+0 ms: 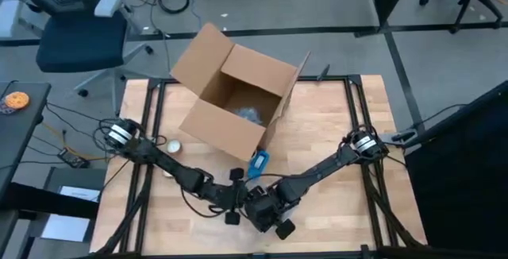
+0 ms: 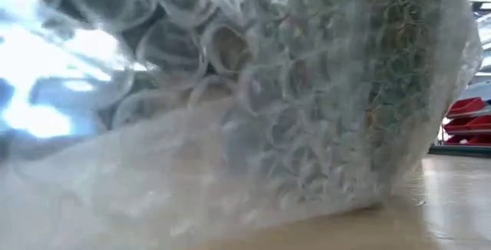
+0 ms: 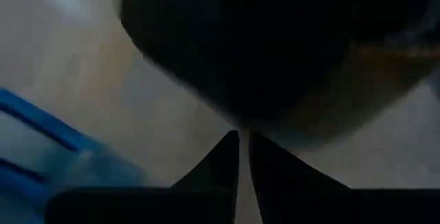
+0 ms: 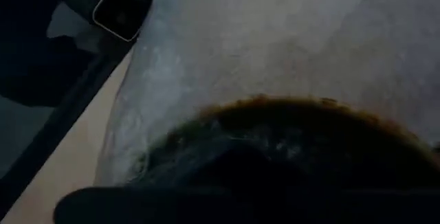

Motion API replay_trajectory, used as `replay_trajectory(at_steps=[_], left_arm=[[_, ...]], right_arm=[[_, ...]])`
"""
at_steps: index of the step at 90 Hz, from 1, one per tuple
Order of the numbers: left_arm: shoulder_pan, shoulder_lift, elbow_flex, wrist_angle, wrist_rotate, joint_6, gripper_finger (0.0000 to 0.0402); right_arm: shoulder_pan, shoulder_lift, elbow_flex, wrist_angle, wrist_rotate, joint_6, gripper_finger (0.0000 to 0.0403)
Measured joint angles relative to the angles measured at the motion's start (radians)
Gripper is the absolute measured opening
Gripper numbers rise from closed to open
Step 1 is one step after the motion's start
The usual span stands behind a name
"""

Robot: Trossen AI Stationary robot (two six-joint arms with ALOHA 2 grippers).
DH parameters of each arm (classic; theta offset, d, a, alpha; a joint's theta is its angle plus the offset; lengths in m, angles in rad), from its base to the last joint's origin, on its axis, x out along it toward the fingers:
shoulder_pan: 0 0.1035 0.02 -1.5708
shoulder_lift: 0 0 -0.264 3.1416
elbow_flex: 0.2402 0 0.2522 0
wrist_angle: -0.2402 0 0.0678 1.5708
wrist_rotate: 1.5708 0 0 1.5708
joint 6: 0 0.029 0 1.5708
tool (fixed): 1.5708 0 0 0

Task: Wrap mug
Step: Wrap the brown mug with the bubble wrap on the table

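The open box (image 1: 238, 104) is standing on the table (image 1: 333, 124) toward its far edge. Both grippers are meeting near the near edge, left gripper (image 1: 235, 203) just beside right gripper (image 1: 266, 215). The bubble wrap (image 2: 253, 112) is lying there.

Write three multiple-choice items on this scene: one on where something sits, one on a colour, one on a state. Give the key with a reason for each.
1. Where do the two grippers meet?
A. inside the box
B. at the table's near edge, in front of the box
C. at the table's far right corner

2. What colour is the small object just in front of the box?
A. blue
B. red
C. yellow

3. How is the box?
A. taped shut
B. flattened
C. open, flaps up

Key: 1 B, the left gripper and right gripper converge near the table front edge. 2 A, the blue object lies beside the cardboard box. 3 C, the high view looks straight into it.
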Motion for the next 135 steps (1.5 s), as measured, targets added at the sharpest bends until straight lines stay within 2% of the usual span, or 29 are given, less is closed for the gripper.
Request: replay_trajectory(at_steps=[19, 34, 40, 53, 69, 95, 108, 119, 135], left_arm=[[-0.009, 0.108, -0.009, 0.098, -0.183, 0.083, 0.0021], [0.021, 0.15, -0.073, 0.16, -0.208, 0.077, 0.0021], [0.026, 0.15, -0.094, 0.186, -0.214, 0.061, 0.0021], [0.023, 0.144, -0.14, 0.219, -0.214, 0.071, 0.0021], [0.023, 0.144, -0.161, 0.222, -0.209, 0.078, 0.0021], [0.024, 0.143, -0.164, 0.239, -0.209, 0.106, 0.0021], [0.025, 0.089, -0.169, 0.183, -0.199, 0.145, 0.0021], [0.025, -0.005, -0.172, 0.051, -0.2, 0.163, 0.0021], [0.011, -0.127, -0.171, -0.107, -0.214, 0.136, 0.0021]], right_arm=[[0.003, 0.0, -0.015, -0.006, 0.035, -0.02, 0.0], [-0.009, -0.004, -0.042, 0.057, 0.056, -0.153, 0.0], [-0.016, -0.003, -0.061, 0.112, 0.017, -0.183, 0.0], [-0.038, -0.002, -0.071, 0.175, -0.156, -0.199, 0.0], [-0.031, -0.001, -0.054, 0.24, -0.271, -0.185, 0.0], [-0.043, 0.0, -0.056, 0.265, -0.268, -0.156, 0.0], [-0.046, 0.002, -0.056, 0.322, -0.267, -0.155, 0.0], [-0.047, 0.002, -0.056, 0.319, -0.221, -0.13, 0.0], [-0.063, 0.002, -0.056, 0.324, -0.219, -0.068, 0.0]])
